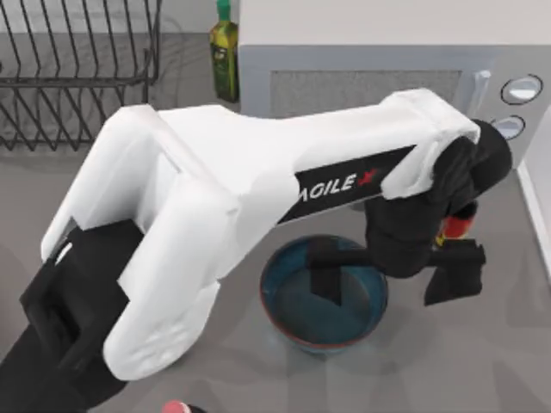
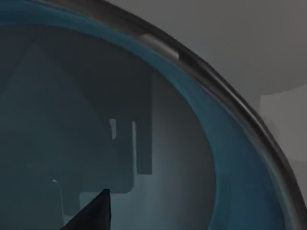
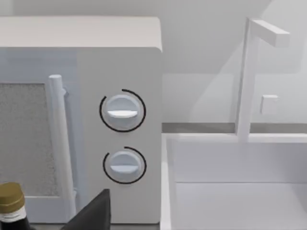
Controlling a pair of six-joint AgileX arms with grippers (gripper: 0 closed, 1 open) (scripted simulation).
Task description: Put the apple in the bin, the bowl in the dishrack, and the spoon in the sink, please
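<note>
Overhead, the bowl (image 1: 323, 297) is sitting upright on the grey table (image 1: 482, 361), mouth facing up, round with no long axis, placed toward the table's right half in front of the microwave (image 1: 379, 77). Its inside is showing teal-blue under a thin reddish-brown rim, and nothing is lying in it apart from a dark finger (image 1: 327, 274) of the left gripper (image 1: 392, 271) dipping inside the near wall. The left arm (image 1: 258, 198) is stretching across from the lower left, its black wrist hanging over the bowl's right edge, with a second dark part sitting outside the rim to the right; whether the fingers are pressing the wall I cannot tell. A red-labelled dark bottle (image 1: 456, 225) is peeking out behind the wrist. The dishrack (image 1: 77, 60) is standing at the far left, its wire prongs holding nothing visible, and a green oil bottle (image 1: 225, 56) is standing beside the microwave. From the left wrist, the bowl's blue inner wall (image 2: 192, 158) is curving close to the lens, with a dark fingertip (image 2: 96, 213) at the frame's edge. From the right wrist, the microwave's two dials (image 3: 122, 112) are facing the camera, the white sink (image 3: 230, 191) and its faucet (image 3: 249, 76) adjoining it, and a gold-capped bottle (image 3: 12, 201) is showing near the microwave door.
</note>
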